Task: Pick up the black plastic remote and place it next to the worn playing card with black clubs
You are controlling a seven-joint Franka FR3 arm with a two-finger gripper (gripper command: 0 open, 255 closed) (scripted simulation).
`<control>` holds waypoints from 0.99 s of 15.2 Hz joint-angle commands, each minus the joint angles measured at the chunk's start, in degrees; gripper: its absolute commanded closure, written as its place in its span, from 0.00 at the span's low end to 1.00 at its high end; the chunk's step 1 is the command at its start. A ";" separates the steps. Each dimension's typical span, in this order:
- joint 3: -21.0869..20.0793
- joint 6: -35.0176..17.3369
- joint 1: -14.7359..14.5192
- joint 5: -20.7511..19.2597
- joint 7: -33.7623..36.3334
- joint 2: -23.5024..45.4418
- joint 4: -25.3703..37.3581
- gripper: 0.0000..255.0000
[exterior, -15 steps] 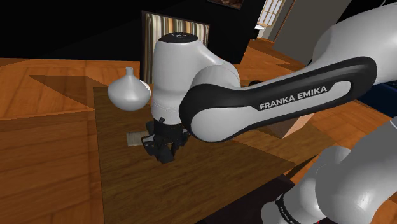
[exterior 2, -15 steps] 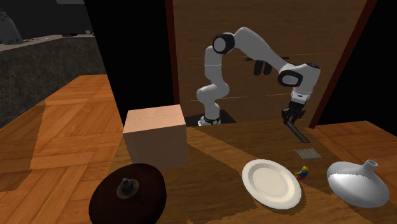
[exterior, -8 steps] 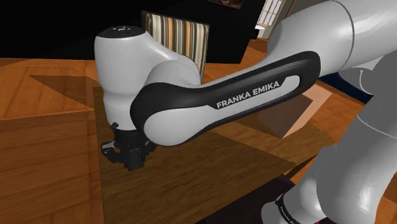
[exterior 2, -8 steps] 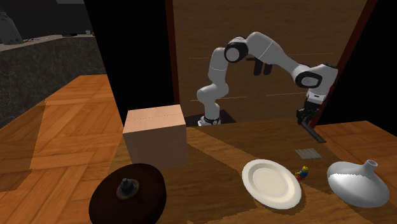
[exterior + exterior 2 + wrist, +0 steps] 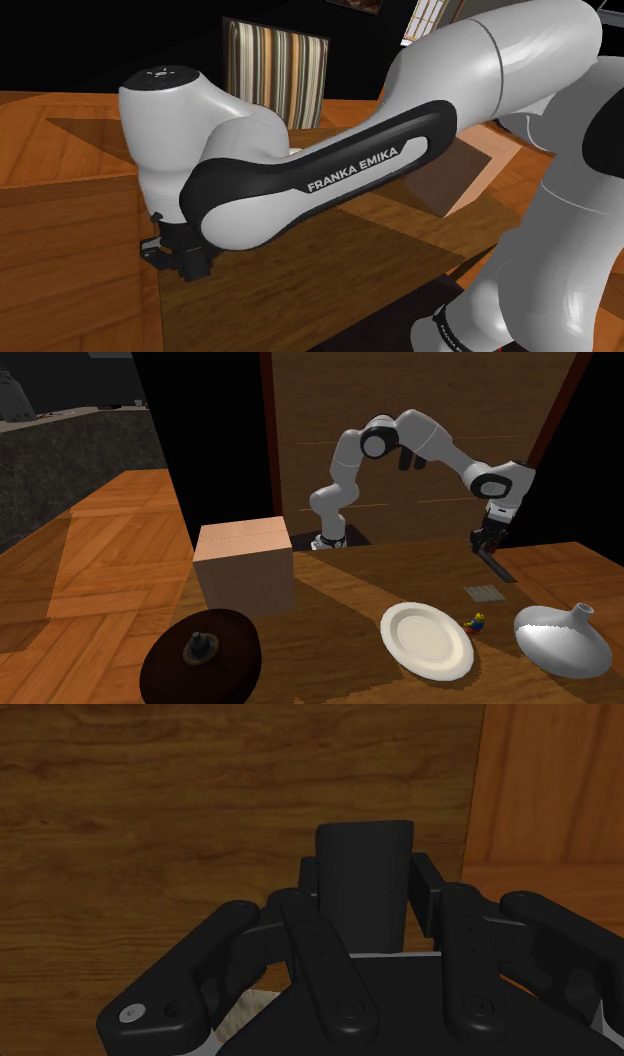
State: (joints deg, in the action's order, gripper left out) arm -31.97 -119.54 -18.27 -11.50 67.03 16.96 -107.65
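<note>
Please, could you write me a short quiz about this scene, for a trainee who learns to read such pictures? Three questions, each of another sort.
1. Multiple choice: what does the claw clasp? A) a spoon B) the black remote C) nothing
2. True or false: the playing card lies on the white plate.
3. Fill in: in the second exterior view, the tan box stands to the plate's ___.

Key: 1 B. 2 False; the card lies on the table, apart from the plate. 3 left.
</note>
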 commanded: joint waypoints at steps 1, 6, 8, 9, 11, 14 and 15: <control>0.19 -1.22 -0.22 -0.58 0.45 0.82 -0.51 1.00; 0.82 -4.36 -0.69 -2.05 1.44 2.84 -1.94 1.00; 1.07 -5.44 -0.88 -2.61 1.82 3.62 -2.37 1.00; 1.07 -5.44 -0.88 -2.61 1.82 3.61 -2.37 1.00; 1.07 -5.44 -0.88 -2.61 1.82 3.62 -2.37 1.00; 1.07 -5.44 -0.88 -2.62 1.82 3.62 -2.37 1.00; 1.07 -5.44 -0.88 -2.62 1.82 3.62 -2.37 1.00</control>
State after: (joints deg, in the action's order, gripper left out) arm -30.91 -124.98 -19.15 -14.11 68.84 20.57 -110.01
